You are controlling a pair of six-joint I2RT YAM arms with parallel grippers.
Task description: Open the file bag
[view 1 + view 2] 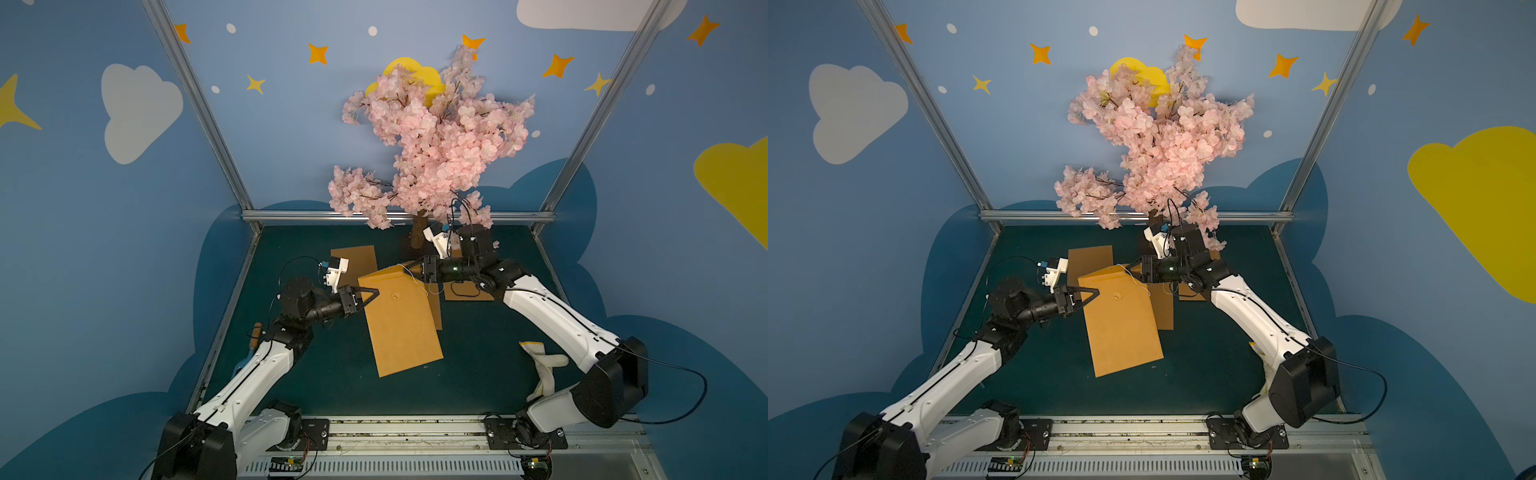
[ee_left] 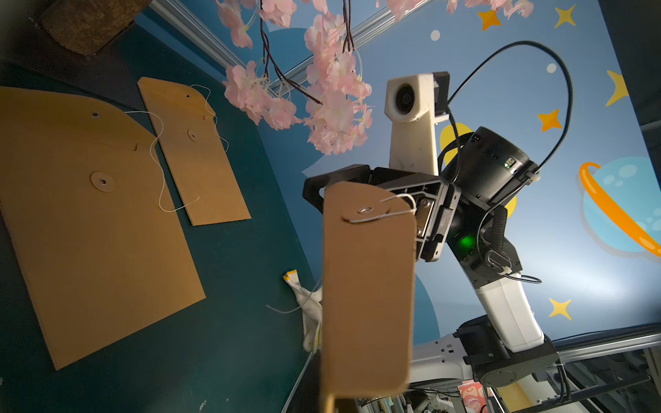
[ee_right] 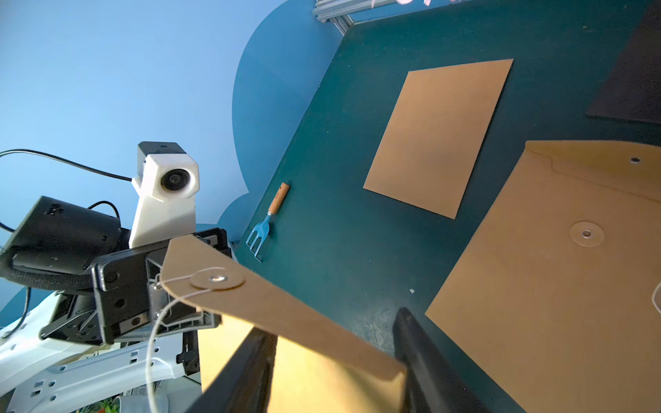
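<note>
The brown file bag (image 1: 401, 328) (image 1: 1121, 328) hangs tilted above the green table in both top views, its top raised. My left gripper (image 1: 372, 296) (image 1: 1094, 296) is shut on the bag's top left corner. The flap (image 2: 368, 286) (image 3: 272, 304) is lifted off the body, with its round button and a loose white string (image 3: 153, 343) at the end. My right gripper (image 1: 413, 269) (image 3: 332, 321) is open at the flap's right end. Its fingers (image 3: 415, 343) stand apart, the flap's edge runs between them, and the lit front of the bag shows beneath.
Other brown file bags lie flat on the table (image 1: 353, 259) (image 1: 467, 293) (image 2: 89, 221) (image 2: 193, 157). A pink blossom tree (image 1: 432, 141) stands at the back and overhangs the right arm. A white glove (image 1: 544, 368) lies front right, a small blue fork (image 3: 266, 221) at the left edge.
</note>
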